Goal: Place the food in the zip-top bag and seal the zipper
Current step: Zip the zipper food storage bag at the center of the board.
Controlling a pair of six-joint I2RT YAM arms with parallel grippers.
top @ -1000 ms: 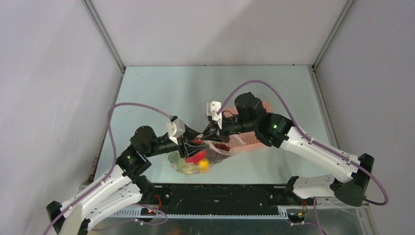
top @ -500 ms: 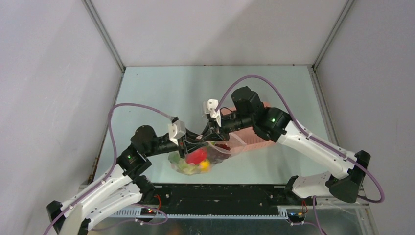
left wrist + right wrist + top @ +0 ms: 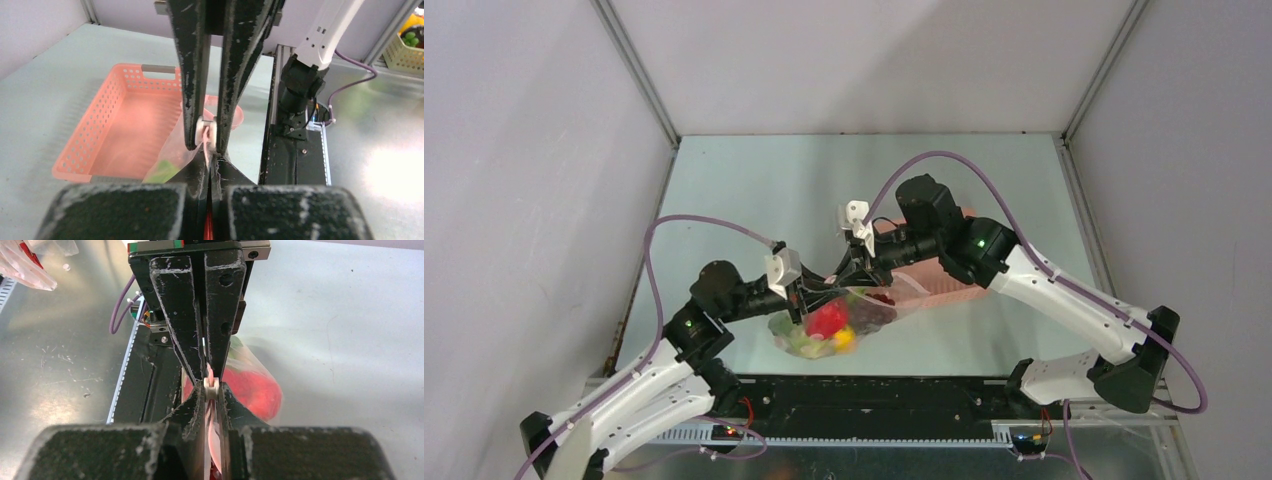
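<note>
Zip-top bag (image 3: 816,335) is found close to the near edge of the desk, about midway along it, with the pink basket (image 3: 95,135) just behind it toward the right edge. Food is seen through the film: a red piece (image 3: 256,390), a yellow piece (image 3: 845,339) and green pieces (image 3: 801,344). The left gripper (image 3: 210,167) is pinched tight on the zipper (image 3: 205,132). The right gripper (image 3: 212,390) is clamped on the same strip, nose to nose with the left, tips all but touching. How much of the mouth is already pressed shut cannot be told. Risks are judged as follows. If the grippers are drawn apart with too firm a pinch, the thin film could be stretched or torn at the strip. With too light a pinch, the strip could be slipped out and a stretch left unsealed. Loose film could be trapped in the track. Should the mouth be tipped down while partly open, the pieces nearest it could be spilled toward the near edge.
</note>
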